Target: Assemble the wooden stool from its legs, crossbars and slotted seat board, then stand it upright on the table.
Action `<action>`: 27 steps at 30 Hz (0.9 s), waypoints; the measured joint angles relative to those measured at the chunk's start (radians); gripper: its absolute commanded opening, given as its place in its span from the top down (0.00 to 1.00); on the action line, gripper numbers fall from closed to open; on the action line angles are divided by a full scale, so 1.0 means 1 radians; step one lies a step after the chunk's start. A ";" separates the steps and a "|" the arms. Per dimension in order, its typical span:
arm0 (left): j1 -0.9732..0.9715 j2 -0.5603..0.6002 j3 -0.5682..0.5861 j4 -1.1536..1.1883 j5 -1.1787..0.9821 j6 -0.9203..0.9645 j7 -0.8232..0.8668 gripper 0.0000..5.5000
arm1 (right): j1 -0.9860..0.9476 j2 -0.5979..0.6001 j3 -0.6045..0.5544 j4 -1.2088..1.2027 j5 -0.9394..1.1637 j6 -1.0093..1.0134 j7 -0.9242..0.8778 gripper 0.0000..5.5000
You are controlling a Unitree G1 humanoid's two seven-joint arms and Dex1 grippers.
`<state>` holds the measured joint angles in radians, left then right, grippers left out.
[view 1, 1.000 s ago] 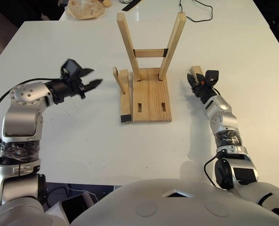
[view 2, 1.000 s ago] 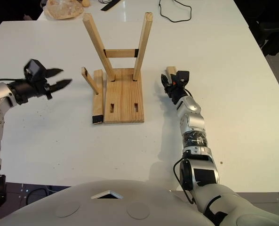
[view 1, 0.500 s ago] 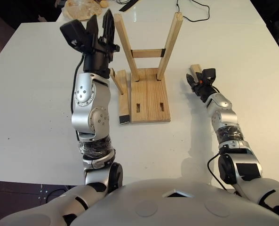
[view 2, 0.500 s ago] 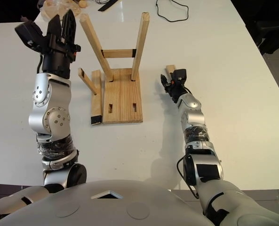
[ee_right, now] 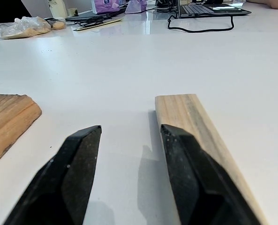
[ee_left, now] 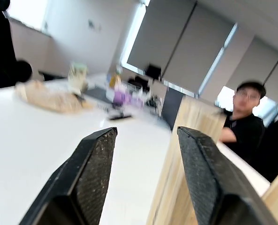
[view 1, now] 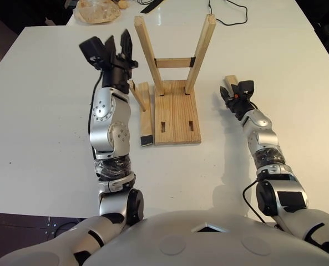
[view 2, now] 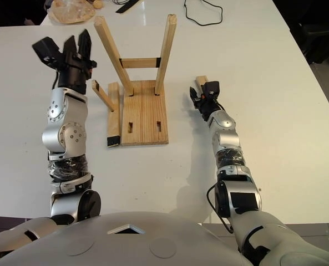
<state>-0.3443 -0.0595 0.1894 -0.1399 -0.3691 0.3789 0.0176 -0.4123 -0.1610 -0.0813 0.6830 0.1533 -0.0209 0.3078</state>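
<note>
The slotted seat board (view 1: 178,113) lies flat mid-table. Two legs (view 1: 202,52) rise from its far end, joined by a crossbar (view 1: 175,62). A second leg piece (view 1: 146,113) lies along the board's left edge. My left gripper (view 1: 118,41) is held up, open and holding nothing, close to the left of the left upright leg (view 1: 147,50); that leg shows blurred past the fingers (ee_left: 94,178). Right of the board, my right gripper (ee_right: 131,129) rests low over the table, open. A loose wooden bar (ee_right: 195,126) lies just outside one fingertip.
A plastic bag (view 1: 100,10) with food sits at the table's far left edge. A black cable (view 1: 231,11) runs along the far edge. Bare white tabletop spreads to the left, the right and in front of the board.
My left arm swung from the table's left side up and forward to beside the left upright leg, then dropped a little. The right arm has barely moved.
</note>
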 measured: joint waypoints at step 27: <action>0.569 0.005 -0.122 -0.426 0.072 0.197 0.120 0.34 | 0.014 0.015 -0.024 0.009 -0.002 -0.026 -0.066 0.58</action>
<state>0.2251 -0.0545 0.0670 -0.5656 -0.2976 0.5756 0.1374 -0.3978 -0.1458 -0.1055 0.6920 0.1517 -0.0467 0.2416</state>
